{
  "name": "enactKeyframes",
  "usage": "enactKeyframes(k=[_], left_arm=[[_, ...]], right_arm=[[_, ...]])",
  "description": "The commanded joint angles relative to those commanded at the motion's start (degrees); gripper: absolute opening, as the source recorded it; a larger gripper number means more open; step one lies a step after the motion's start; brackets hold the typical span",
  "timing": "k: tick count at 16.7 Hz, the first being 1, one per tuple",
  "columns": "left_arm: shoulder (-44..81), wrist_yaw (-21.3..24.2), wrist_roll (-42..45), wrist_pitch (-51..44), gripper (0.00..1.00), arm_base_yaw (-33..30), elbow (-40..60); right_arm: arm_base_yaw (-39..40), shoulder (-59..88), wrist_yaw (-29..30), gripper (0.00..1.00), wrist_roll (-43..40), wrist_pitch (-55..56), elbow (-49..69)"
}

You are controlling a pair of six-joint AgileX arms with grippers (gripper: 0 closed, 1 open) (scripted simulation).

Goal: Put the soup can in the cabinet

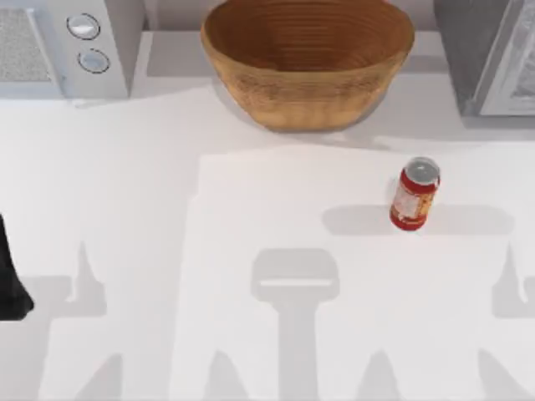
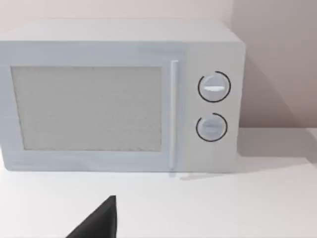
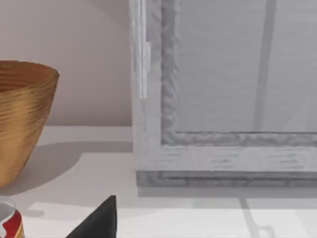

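**Can waits alone on the table**

Things are told from the left side of the table to the right. At the far left edge of the top view, a dark part of the left arm (image 1: 12,284) is seen, low beside the table's edge. The left gripper (image 2: 99,222) is seen in the left wrist view as one dark tip; whether it is open or closed cannot be told. A white microwave (image 1: 63,42) is placed at the back left corner, and its door and two round knobs (image 2: 213,87) are faced by the left wrist camera.

A big woven bowl (image 1: 307,63) is set at the back, in the middle of the white table (image 1: 167,192).

The soup can (image 1: 415,194) is stood upright on the right half of the table, in front of the bowl and a little to its right. It is touched by nothing. It is well apart from the left arm.

The grey cabinet (image 1: 489,54) is placed at the back right corner, behind the can.

In the right wrist view, a dark tip of the right gripper (image 3: 99,222) is seen, with the can (image 3: 10,223) near it at the picture's corner. Whether this gripper is open or closed cannot be told. The cabinet's front (image 3: 223,99) is faced by it.
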Motion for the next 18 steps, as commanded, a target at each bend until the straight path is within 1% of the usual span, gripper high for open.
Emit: enactKeyframes(k=[5,11,14,18], left_arm=[[0.00,0.00,0.00,0.00,1.00,0.00,0.00],[0.00,0.00,0.00,0.00,1.00,0.00,0.00],[0.00,0.00,0.00,0.00,1.00,0.00,0.00],[0.00,0.00,0.00,0.00,1.00,0.00,0.00]], right_arm=[[0.67,2.35,-0.03,1.00,0.58,-0.57,-1.16],[5.59,15.86,0.78,1.00,2.02,0.26,-5.06],[9.12,24.05,1.86,1.00,1.70,3.58,-5.52],[14.21,35.85,4.02,1.00,0.77,10.95,-4.44]])
